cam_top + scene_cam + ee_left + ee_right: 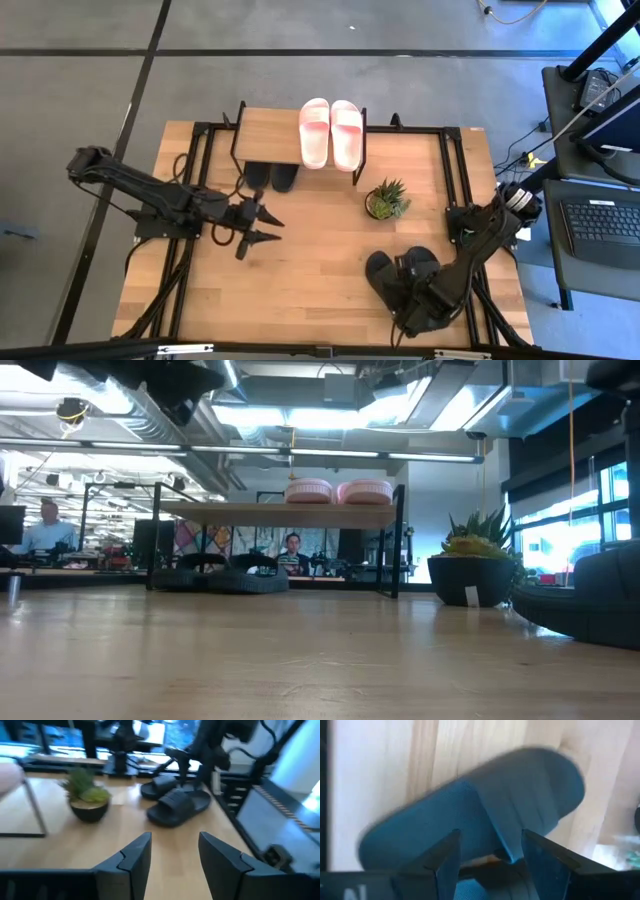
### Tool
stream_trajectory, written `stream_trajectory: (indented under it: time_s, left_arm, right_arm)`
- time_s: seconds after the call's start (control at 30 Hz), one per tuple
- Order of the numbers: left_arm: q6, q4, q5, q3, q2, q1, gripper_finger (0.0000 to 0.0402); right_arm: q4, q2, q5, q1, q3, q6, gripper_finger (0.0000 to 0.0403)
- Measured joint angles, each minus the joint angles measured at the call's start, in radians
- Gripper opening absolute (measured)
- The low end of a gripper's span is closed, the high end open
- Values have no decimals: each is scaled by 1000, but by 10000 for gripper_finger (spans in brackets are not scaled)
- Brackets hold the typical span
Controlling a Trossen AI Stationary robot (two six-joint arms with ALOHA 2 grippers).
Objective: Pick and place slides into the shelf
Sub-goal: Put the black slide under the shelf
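The shelf (270,135) stands at the table's far middle. The pink pair (331,134) lies on its plank top, showing as two pink humps (340,490) in the low view. One black pair (271,177) sits under it on the table (230,578). The other black pair (400,270) lies near the table's near right (175,802). My left gripper (272,228) hovers open at the table's middle, left of the plant (172,855). My right gripper (492,857) is open, low over a black slide (470,810), a finger on either side of its strap. My right gripper comes at a black slide from above, its open fingers (445,862) standing either side of the strap (495,830). Whether they touch the strap, I cannot tell. The slide lies flat on the table.
A small potted plant (387,200) stands between the shelf and the black pair at the near right (475,570). Black frame rails run along the table's left and right sides. Bare wood lies in the table's middle and near left. People sit in the room beyond.
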Motion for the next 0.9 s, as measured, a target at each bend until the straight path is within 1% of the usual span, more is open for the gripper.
stream_trajectory:
  time_s: [0.1,0.3,0.47,0.57,0.63,0.83,0.9]
  left_arm:
    - [20,-15,-41,0,-9,-1,156]
    - [25,-12,-43,0,-10,-1,156]
    - [25,-12,-43,0,-10,-1,156]
    - [25,-10,-43,0,-6,-1,156]
    - [25,-13,-43,0,-5,-1,156]
    - [24,-10,-46,0,-4,-1,156]
    - [25,-11,-46,0,-4,-1,156]
  right_arm:
    - [33,30,4,4,-36,-18,206]
    - [35,77,118,-1,-46,39,206]
    - [36,96,135,-12,-45,97,198]
    - [35,99,134,-22,-45,126,170]
    - [35,99,133,-26,-45,127,139]
    - [34,99,135,-42,-39,128,21]
    - [21,100,133,-49,-22,129,14]
